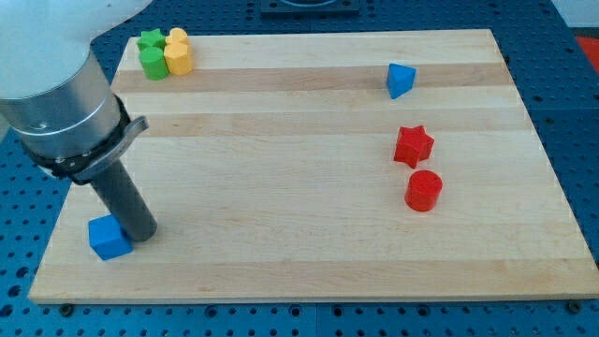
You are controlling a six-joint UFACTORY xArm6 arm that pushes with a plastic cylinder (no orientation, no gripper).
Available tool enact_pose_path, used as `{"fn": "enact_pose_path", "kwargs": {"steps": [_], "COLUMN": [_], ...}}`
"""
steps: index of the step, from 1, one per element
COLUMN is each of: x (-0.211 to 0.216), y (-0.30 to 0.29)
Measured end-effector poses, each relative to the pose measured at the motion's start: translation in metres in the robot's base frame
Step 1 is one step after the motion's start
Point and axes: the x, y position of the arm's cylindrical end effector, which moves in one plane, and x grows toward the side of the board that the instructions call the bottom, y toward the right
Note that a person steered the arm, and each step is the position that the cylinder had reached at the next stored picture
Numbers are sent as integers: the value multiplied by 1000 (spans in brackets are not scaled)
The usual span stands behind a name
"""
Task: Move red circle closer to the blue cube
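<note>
The red circle (423, 190), a short cylinder, stands at the view's right, just below the red star (413, 146). The blue cube (109, 238) sits at the view's bottom left, near the board's corner. My tip (143, 235) rests on the board right beside the blue cube, on its right side, touching or almost touching it. The tip is far to the left of the red circle.
A blue triangular block (401, 80) lies at the top right. At the top left a green star (150, 40), a green cylinder (153, 64) and two yellow blocks (178, 54) stand clustered. The wooden board's edge (309, 298) runs along the view's bottom.
</note>
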Motion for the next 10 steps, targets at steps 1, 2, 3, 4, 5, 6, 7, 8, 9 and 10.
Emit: {"fn": "enact_pose_path", "kwargs": {"steps": [1, 2, 3, 4, 5, 6, 7, 8, 9, 10], "x": [7, 9, 13, 15, 15, 15, 5, -50, -60, -35], "y": [-13, -20, 17, 123, 216, 301, 376, 394, 362, 332]}}
